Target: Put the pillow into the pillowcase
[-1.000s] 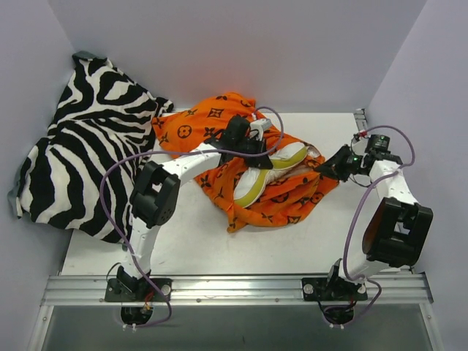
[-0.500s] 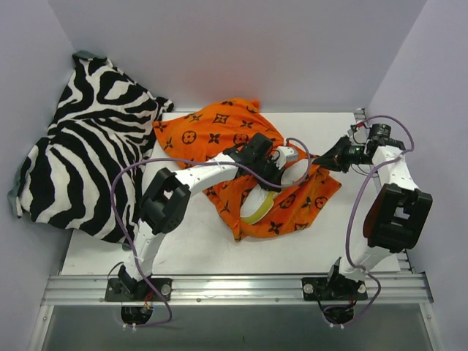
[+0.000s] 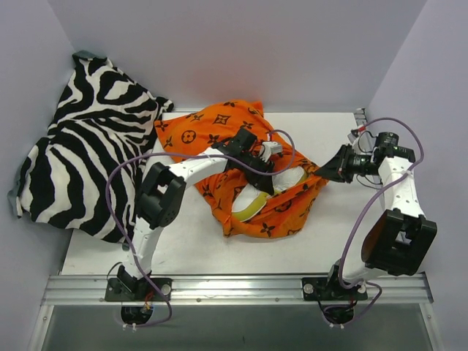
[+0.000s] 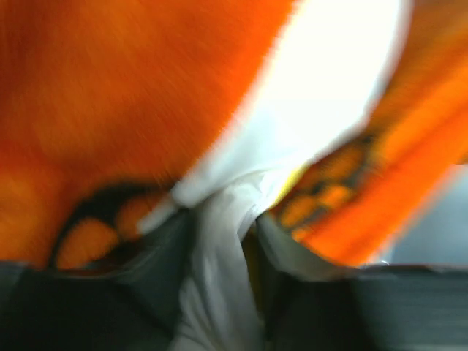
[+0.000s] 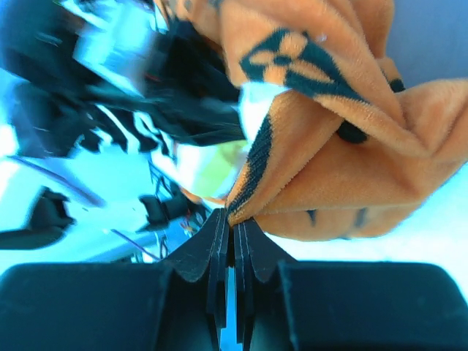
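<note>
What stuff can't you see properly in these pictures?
Most of the pillow: top view, the pillowcase and left arm cover it.
Left hand: left wrist view, its grip is all blurred.
Pillowcase opening: folds hide parts of it.
Right wrist view: things behind the pillowcase are smeared.

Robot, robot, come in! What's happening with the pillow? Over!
Left gripper opening on pillow. Right gripper shut on pillowcase edge. Pillow partly inside. Zebra cloth apart, far left.
</note>
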{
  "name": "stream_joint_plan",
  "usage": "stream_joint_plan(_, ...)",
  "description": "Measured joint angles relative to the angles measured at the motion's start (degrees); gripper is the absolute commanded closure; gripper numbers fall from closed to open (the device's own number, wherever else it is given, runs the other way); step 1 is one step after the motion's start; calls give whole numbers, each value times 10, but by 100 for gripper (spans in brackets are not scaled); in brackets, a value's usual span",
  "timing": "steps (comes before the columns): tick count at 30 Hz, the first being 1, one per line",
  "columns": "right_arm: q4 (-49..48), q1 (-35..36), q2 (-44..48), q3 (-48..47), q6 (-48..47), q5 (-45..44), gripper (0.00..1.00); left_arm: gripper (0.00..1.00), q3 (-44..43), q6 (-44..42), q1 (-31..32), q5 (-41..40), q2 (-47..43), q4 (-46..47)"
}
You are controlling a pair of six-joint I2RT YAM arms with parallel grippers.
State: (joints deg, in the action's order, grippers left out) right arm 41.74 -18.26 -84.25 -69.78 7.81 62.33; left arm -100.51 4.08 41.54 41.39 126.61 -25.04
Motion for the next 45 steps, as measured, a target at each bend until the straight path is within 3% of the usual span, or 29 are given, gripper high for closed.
stream_joint_plan(3,33,-2,-13,14,-54,-1,100,39,10,-14,-12,35,-38,-15)
stream_joint_plan(7,47,-4,-27,16,-101,-4,100,35,-38,-31,-15,66,-54,-55)
stream_joint_plan(13,63,-9,-27,20,-135,-7,100,35,-83,-43,-8,57,-57,-75)
stream_joint_plan(20,83,-9,-21,24,-158,-9,100,45,-219,-26,31,37,11,-38)
stream_joint_plan(22,87,-9,-21,24,-161,-9,100,54,-259,-11,48,38,49,-16)
stream_joint_plan(27,97,-13,-21,14,-162,-8,100,67,-264,58,80,38,134,25)
stream_joint_plan(30,114,-17,-21,-21,-166,-9,100,67,-249,118,85,32,187,44)
stream_joint_plan(36,146,-35,-16,-40,-179,-12,100,32,-223,194,76,26,181,109)
stream_joint_plan(37,146,-33,-13,-39,-181,-12,100,5,-207,208,72,25,170,134)
stream_joint_plan(41,118,-11,-10,-26,-168,-28,100,3,-129,252,46,30,103,218)
stream_joint_plan(45,70,24,-73,-61,-125,-46,100,3,-129,232,-4,25,52,189)
